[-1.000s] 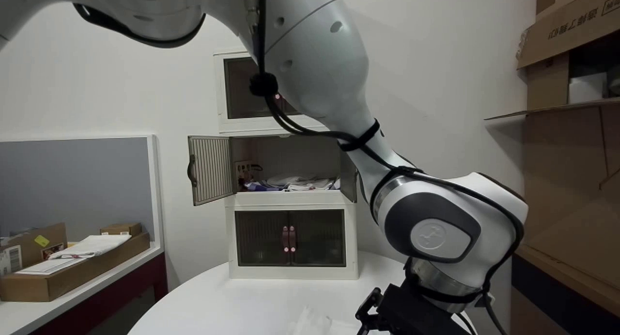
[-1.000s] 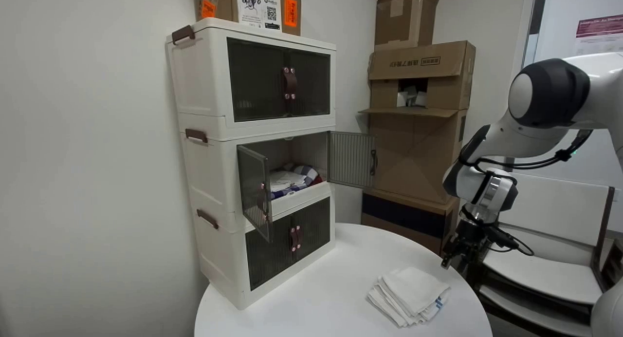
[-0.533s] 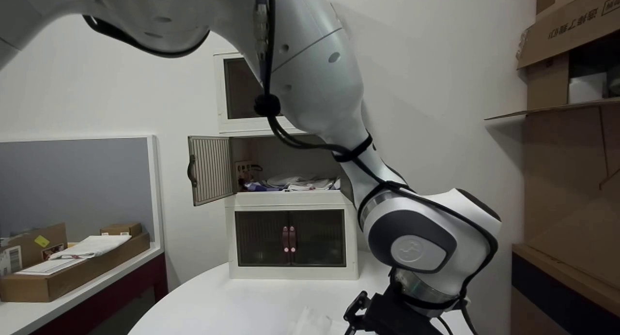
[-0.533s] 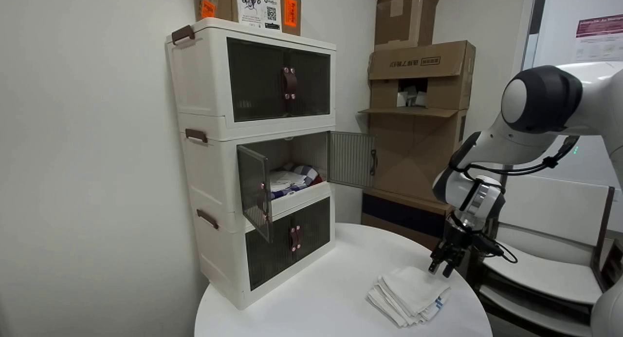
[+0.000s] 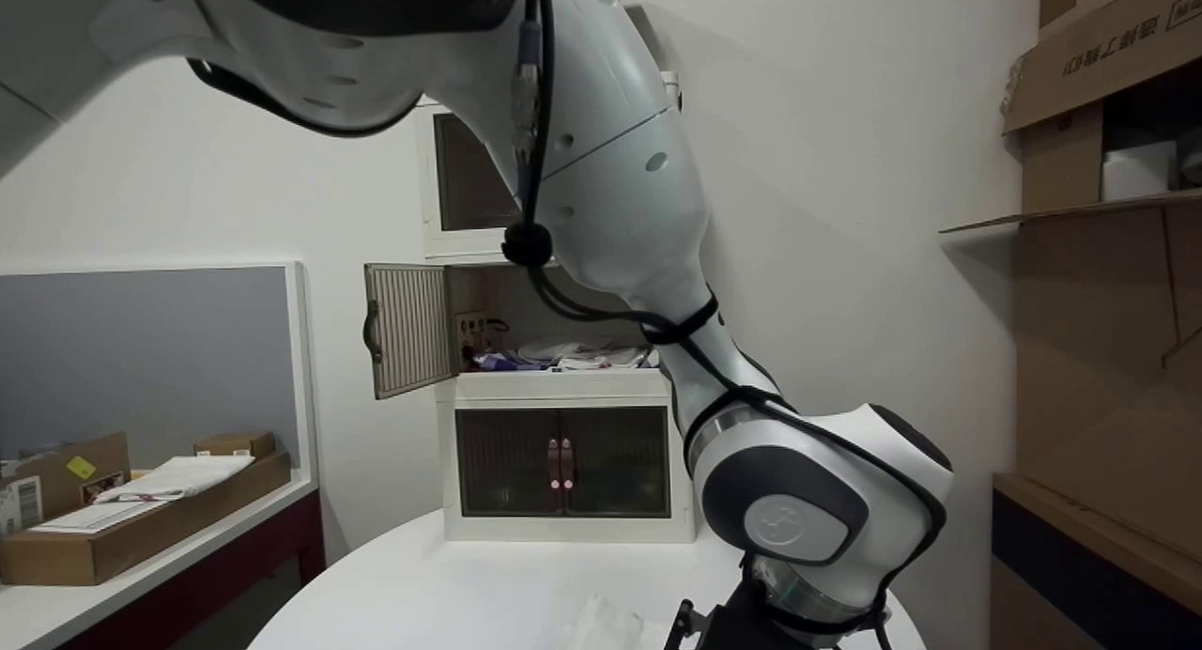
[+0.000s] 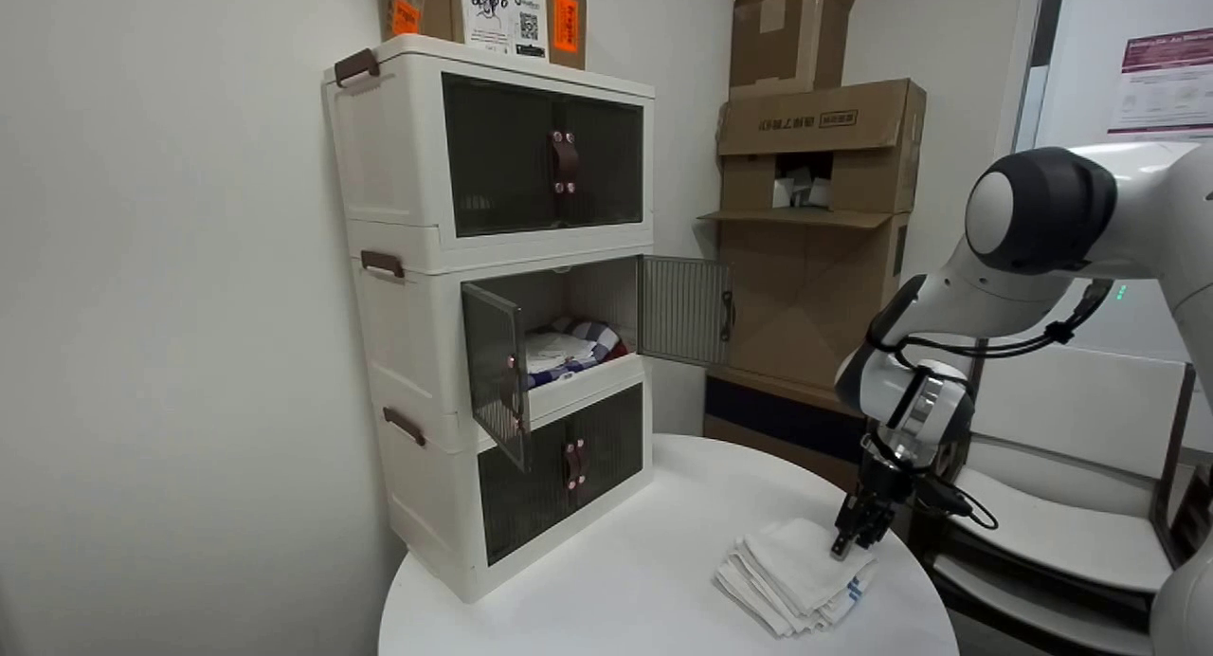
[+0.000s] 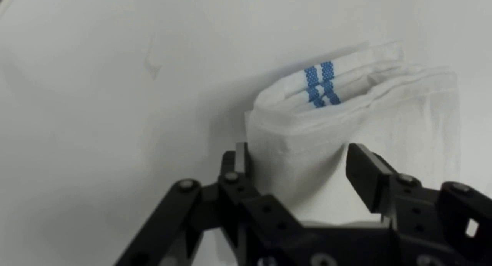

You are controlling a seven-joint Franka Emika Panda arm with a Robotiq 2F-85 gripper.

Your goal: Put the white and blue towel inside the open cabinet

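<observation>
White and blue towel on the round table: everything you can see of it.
The towel is white, thin woven-looking cloth with paired blue stripes showing at one side. It lies folded in slightly fanned layers on the round white table. The open gripper straddles one folded edge; contact looks likely.

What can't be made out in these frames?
Towel: cut off by the picture's bottom edge in an exterior view; partly behind the hand in the wrist view.
Open cabinet: interior partly behind one door in an exterior view; its right side behind the arm in an exterior view.
Poster: print too small to read in an exterior view.
</observation>
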